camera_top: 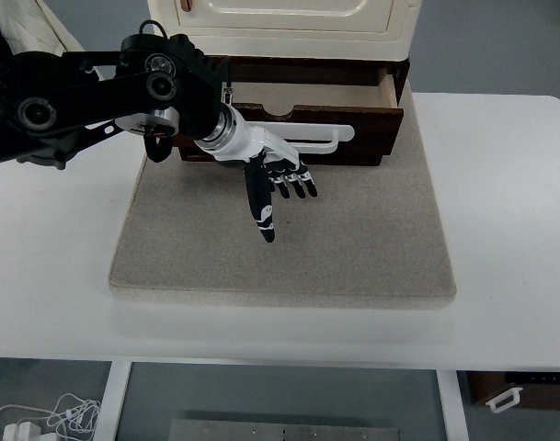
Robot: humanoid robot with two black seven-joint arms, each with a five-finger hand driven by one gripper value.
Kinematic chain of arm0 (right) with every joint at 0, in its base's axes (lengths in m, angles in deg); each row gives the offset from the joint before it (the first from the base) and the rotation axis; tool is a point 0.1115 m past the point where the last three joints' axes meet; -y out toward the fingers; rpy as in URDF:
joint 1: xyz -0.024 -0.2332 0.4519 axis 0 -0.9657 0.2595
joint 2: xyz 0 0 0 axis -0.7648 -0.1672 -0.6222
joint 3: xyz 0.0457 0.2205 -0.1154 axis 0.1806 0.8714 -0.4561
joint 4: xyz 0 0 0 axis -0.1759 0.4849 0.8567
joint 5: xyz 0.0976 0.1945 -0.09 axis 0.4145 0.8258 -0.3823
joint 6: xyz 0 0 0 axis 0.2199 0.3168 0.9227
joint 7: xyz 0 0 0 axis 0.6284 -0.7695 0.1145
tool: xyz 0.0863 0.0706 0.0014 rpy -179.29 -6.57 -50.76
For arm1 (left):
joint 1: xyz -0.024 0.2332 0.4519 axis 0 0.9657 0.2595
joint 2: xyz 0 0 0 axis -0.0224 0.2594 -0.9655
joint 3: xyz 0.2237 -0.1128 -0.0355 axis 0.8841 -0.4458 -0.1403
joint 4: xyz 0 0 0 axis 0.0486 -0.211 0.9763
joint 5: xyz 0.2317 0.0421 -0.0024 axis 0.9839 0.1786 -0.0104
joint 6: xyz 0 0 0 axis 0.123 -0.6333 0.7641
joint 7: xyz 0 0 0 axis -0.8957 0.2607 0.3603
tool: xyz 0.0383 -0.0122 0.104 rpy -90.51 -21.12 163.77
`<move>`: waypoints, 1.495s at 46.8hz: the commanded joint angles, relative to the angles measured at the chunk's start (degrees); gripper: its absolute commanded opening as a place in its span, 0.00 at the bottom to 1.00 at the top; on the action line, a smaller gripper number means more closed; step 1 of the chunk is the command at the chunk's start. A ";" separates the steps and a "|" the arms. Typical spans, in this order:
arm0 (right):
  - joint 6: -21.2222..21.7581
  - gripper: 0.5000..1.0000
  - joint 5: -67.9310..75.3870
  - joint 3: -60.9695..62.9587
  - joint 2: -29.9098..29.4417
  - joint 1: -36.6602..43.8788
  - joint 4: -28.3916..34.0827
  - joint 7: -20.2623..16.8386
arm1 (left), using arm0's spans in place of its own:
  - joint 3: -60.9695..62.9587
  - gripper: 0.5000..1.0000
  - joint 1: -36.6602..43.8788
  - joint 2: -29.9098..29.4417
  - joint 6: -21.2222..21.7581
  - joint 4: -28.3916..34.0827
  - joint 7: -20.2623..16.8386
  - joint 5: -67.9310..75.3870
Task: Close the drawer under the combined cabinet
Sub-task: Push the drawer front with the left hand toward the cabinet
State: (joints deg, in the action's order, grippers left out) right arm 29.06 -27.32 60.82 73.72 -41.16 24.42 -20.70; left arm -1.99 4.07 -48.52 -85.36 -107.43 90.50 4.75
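Entering from the picture's left edge, the left arm (86, 92) is stretched across the white table (509, 202) toward the cabinet. The left hand (278, 179) is held just in front of the drawer (298, 124), fingers extended and relaxed, nothing gripped. The drawer is seen pulled out from the base of the cream cabinet (289, 23), its dark wooden front standing over the back edge of the grey mat (280, 248), and its white handle (316, 136) lying just behind the hand. The step in hand is judged to be the approach for the push; next, the hand must be set flat against the drawer front and driven straight back toward the cabinet. Whether the hand already touches the front cannot be told. The cabinet's upper part is cut off, the drawer's left end is hidden by the arm, and no right arm is seen.
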 commanded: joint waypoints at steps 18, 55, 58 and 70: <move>0.01 0.90 0.00 0.00 0.00 0.00 0.02 0.00 | -0.59 1.00 0.18 0.46 0.62 4.20 0.00 1.23; 0.01 0.90 0.00 0.00 0.00 0.00 0.02 0.00 | -3.14 1.00 0.80 3.36 2.29 13.16 0.00 2.63; 0.01 0.90 0.00 0.00 0.00 0.00 0.02 0.00 | -3.23 1.00 0.88 3.89 2.29 13.51 0.00 2.63; 0.01 0.90 0.00 0.00 0.00 0.00 0.02 0.00 | -3.93 1.00 0.97 4.07 3.08 14.13 0.00 2.90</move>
State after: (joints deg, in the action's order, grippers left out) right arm 29.07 -27.33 60.82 73.72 -41.16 24.43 -20.71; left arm -5.80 4.95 -44.46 -82.73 -93.30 90.50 7.59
